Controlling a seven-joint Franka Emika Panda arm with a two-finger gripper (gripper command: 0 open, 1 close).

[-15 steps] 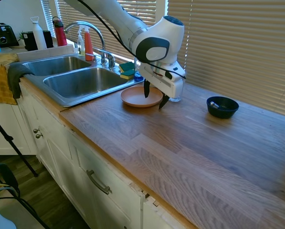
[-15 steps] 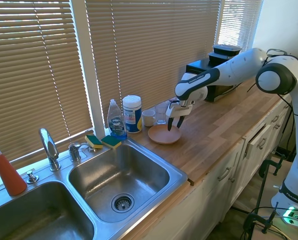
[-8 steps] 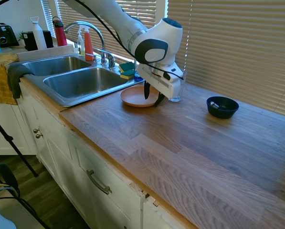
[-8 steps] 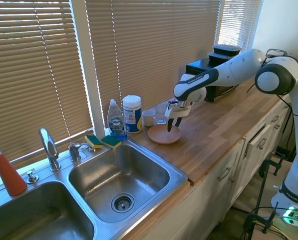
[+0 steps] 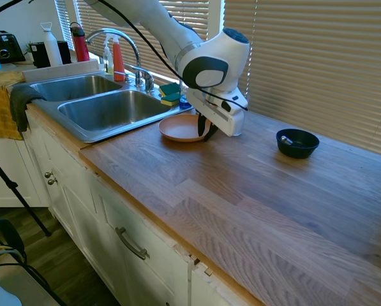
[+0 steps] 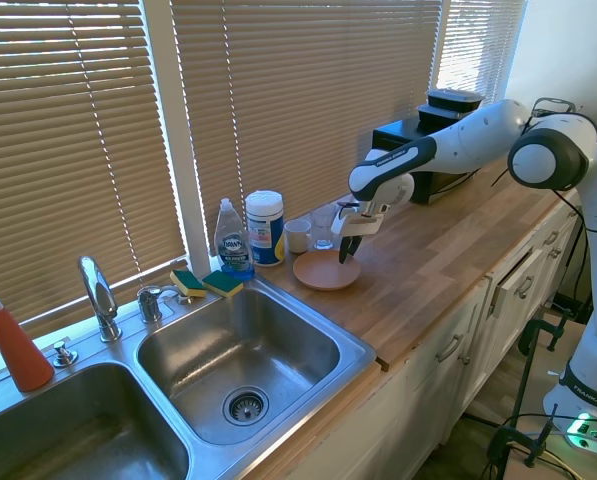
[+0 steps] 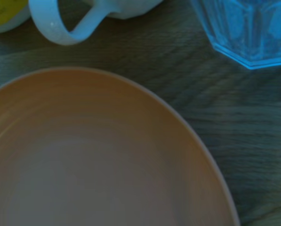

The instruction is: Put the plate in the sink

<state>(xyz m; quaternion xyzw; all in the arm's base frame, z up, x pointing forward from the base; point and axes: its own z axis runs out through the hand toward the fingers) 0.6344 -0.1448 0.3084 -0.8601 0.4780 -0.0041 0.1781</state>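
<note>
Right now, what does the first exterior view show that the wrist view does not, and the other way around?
Only the first exterior view shows the sink, the faucet, the dark blue bowl and the gripper low at the plate's right rim. Only the wrist view shows a white mug handle close behind the plate. Both show the salmon-orange plate on the wooden counter.

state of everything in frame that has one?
plate: flat on the counter beside the sink, empty
end effector: down at the plate's rim, open or shut unclear
sink: both basins empty, faucet not running
blue bowl: upright on the counter, apart from the plate
dish soap bottle: upright, capped
white mug: upright behind the plate
</note>
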